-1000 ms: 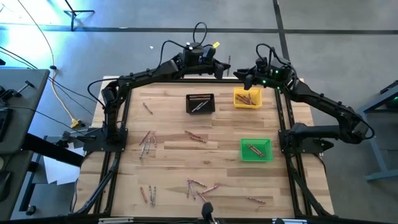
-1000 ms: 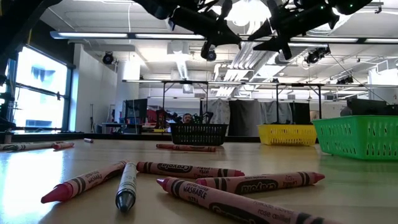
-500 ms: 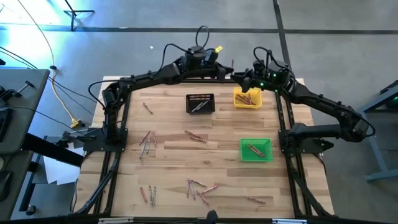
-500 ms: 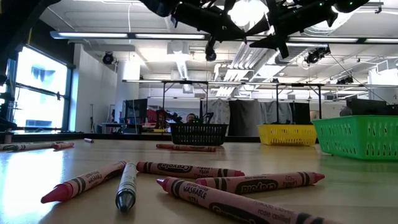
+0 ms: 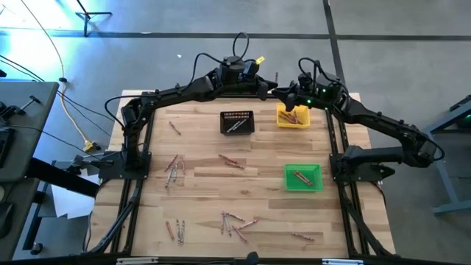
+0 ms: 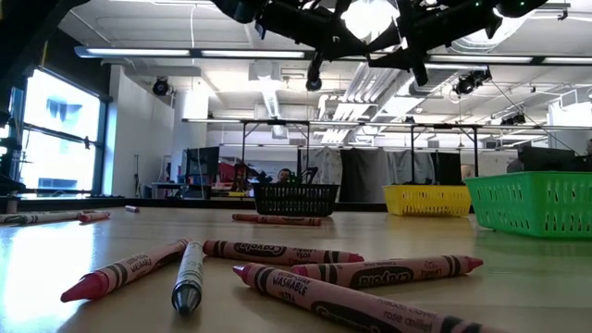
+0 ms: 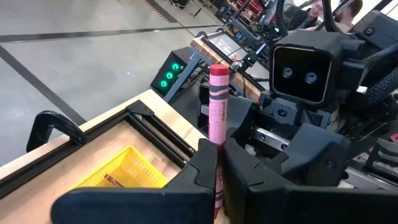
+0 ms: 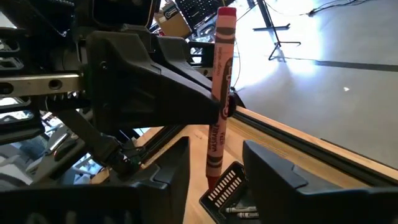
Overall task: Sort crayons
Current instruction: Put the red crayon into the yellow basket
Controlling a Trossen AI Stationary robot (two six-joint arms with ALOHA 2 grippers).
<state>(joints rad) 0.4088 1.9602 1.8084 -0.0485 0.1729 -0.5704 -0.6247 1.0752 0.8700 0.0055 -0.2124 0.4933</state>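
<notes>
A reddish-pink crayon [image 7: 217,106] stands upright in the air over the table's far edge, beside the yellow bin [image 5: 293,115]. My left gripper [image 7: 219,152] is shut on it. My right gripper [image 8: 214,165] faces the left one from the right. It is open, with one finger on each side of the crayon's lower half [image 8: 214,149], and gaps show on both sides. Many more crayons [image 5: 234,221] lie scattered on the wooden table. Some lie in the yellow bin and some in the green bin [image 5: 303,177]. My left gripper pinches the crayon about its middle [image 8: 222,106] between its two fingers. The fingers [image 8: 186,93] come level from the table's left and lie across the crayon. The crayon stands upright, lifted clear, with one end above the fingers and the other below.
A black bin [image 5: 237,122] stands left of the yellow one at the far side. Crayons lie in clusters at the left [image 5: 174,168], the middle [image 5: 231,161] and the near edge [image 6: 277,268]. Black frame rails [image 5: 140,147] run along both table sides.
My left gripper has carried the upright crayon a little toward the table's right, closer to my right gripper. The crayon now stands between the right gripper's fingers.
</notes>
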